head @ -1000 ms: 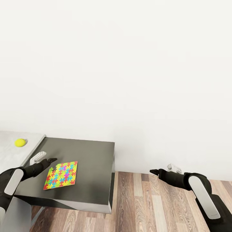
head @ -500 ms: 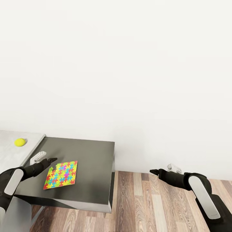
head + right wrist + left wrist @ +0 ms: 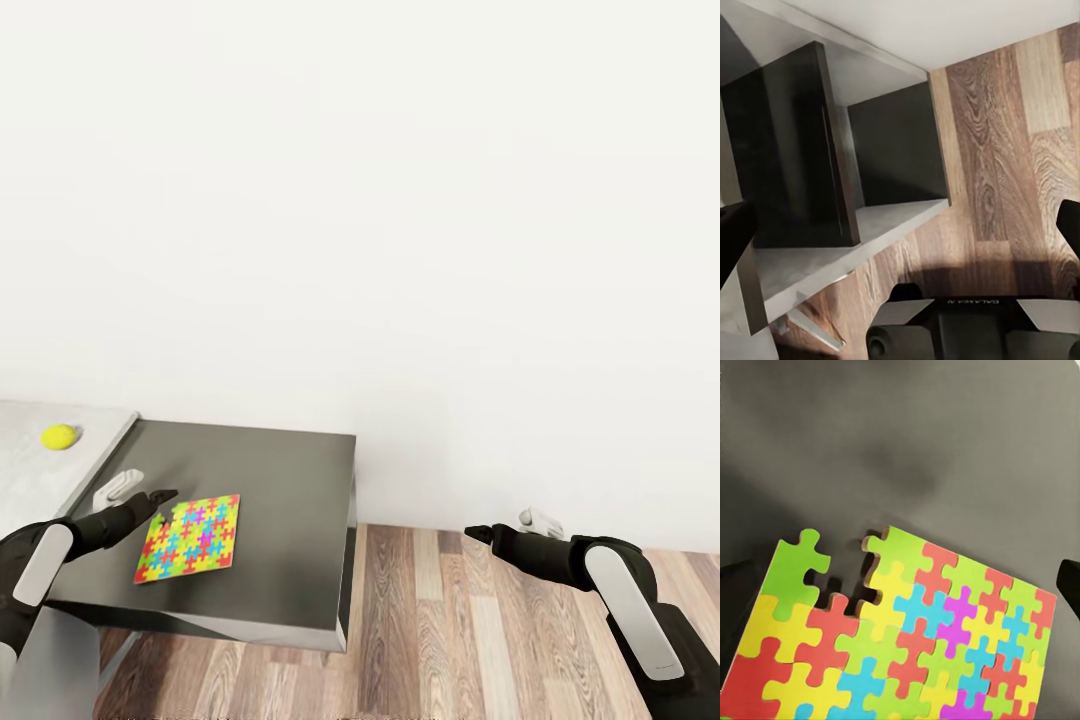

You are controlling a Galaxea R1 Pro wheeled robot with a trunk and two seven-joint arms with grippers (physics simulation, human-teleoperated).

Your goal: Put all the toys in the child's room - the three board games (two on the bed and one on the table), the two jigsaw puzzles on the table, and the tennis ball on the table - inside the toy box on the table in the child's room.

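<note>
White wall and plank floor (image 3: 450, 620); the dark cabinet (image 3: 280, 480) adjoins the pale table (image 3: 40, 480). The left gripper (image 3: 160, 497) hovers spread wide over the jigsaw puzzle (image 3: 190, 538), near its edge. The right gripper (image 3: 478, 533) is wide over open floor; the tennis ball (image 3: 58, 436) sits apart.

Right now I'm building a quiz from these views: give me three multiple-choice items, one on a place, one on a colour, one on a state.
1. The jigsaw puzzle lies on:
A. the wood floor
B. the dark grey cabinet top
C. the pale table

2. The tennis ball is:
A. red
B. blue
C. yellow-green

3. The left gripper is:
A. open, empty
B. shut on the puzzle
C. holding the ball

Key: 1 B, dark top surrounds the puzzle; 2 C, seen on the pale table; 3 A, fingers apart over the puzzle's edge.
</note>
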